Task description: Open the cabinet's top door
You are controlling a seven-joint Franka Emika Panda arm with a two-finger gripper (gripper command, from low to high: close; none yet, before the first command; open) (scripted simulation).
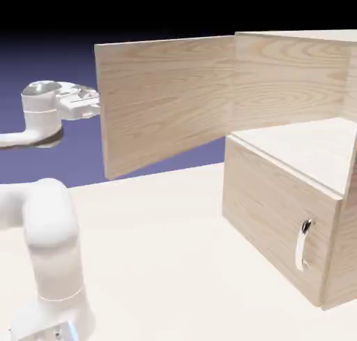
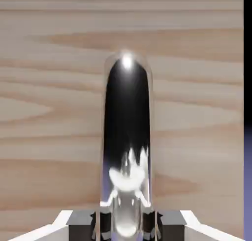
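In the exterior view the cabinet (image 1: 293, 193) is standing at the right on the pale surface (image 1: 160, 256), and its top door (image 1: 164, 102) is hanging swung far out to the left, so the upper compartment is showing open behind it. The lower panel with its short silver handle (image 1: 303, 244) is sitting shut. The hand (image 1: 87, 104) is reaching level to the door's far free edge at the left, on the side that is facing away from the camera, with the arm rising from the lower left.

In the hand view the door's light woodgrain is filling the picture, and the long silver bar handle (image 2: 127, 136) is running up the middle. The grey fingertips (image 2: 81, 220) are pressing against the bar on both sides at the bottom edge: the hand is clenched on the bar handle.

Judging from this, the pulling step is nearly finished or done. The next move probably calls for either a small further swing or letting the bar go and backing straight off without nudging the door.
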